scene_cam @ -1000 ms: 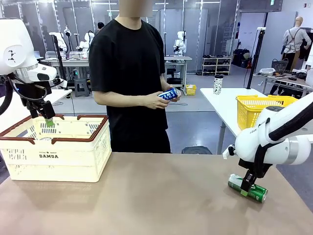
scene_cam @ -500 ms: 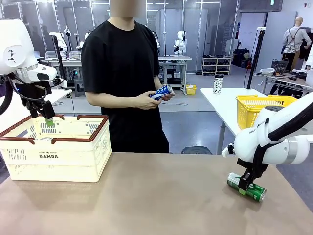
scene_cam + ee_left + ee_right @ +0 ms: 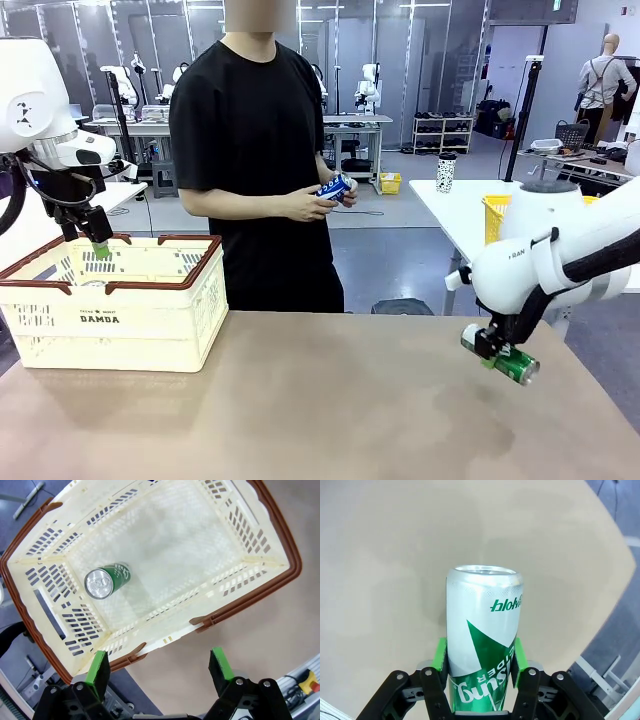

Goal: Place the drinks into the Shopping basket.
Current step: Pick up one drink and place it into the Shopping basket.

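My right gripper [image 3: 497, 352] is shut on a green and silver drink can [image 3: 503, 358], held lying sideways just above the table at the right. The right wrist view shows that can [image 3: 482, 650] clamped between the green pads [image 3: 440, 655]. The cream Shopping basket [image 3: 150, 305] with its reddish-brown rim stands at the left. My left gripper [image 3: 98, 244] hangs open above its back edge. In the left wrist view the open fingers [image 3: 98, 666] frame the basket [image 3: 260, 550], where another green can [image 3: 106, 580] lies. The person holds a blue can [image 3: 335, 187] in both hands.
A bright yellow basket [image 3: 500, 222] stands on a white side table behind my right arm. The person stands at the far edge of the brown table [image 3: 320, 410], near its middle.
My right gripper has lifted the green can off the table and moved it slightly left. The person has shifted a little left, still turning the blue can. The left arm is still.
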`<state>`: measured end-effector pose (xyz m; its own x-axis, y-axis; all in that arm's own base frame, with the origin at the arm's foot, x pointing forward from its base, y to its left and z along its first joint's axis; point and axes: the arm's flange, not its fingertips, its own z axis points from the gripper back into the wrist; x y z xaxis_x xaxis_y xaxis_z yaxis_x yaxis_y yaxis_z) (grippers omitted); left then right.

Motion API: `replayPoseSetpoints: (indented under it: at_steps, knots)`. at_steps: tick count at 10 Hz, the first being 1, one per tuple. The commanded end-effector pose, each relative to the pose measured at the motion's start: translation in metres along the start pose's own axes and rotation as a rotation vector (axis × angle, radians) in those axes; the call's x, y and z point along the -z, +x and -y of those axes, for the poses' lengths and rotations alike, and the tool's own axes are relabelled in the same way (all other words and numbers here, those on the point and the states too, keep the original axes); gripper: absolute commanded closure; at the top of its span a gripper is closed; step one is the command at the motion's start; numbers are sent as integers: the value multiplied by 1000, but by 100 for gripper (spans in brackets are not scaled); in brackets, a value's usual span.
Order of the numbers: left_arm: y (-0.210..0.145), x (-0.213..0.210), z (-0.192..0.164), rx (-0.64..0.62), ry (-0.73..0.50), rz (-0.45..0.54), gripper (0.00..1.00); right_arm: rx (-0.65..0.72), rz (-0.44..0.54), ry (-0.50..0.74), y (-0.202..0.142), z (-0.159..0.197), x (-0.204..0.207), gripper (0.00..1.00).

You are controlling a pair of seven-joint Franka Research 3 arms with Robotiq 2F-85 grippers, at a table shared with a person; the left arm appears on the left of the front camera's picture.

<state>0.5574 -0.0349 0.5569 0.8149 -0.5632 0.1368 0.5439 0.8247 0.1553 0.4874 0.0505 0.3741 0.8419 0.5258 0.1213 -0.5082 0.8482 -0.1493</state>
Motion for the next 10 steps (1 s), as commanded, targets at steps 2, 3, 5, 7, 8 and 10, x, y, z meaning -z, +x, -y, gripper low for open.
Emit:
replayPoseSetpoints:
  at_steps: [2, 3, 5, 7, 8, 10]
  knots:
    - [3, -1, 0, -17, 1, 2, 0, 49, 20, -62, 23, -35, -52, 64]
    - [3, -1, 0, -17, 1, 2, 0, 45, 32, -77, 28, -46, -63, 64]
    - [3, -1, 0, -17, 1, 2, 0, 14, 76, -92, 38, -70, -79, 64]
    - [3, -1, 0, -17, 1, 2, 0, -25, 133, -69, 55, -94, -82, 64]
    - [3, -1, 0, -17, 1, 2, 0, -38, 152, -54, 65, -108, -80, 64]
    - [3, -1, 0, -17, 1, 2, 0, -63, 169, -8, 84, -140, -70, 64]
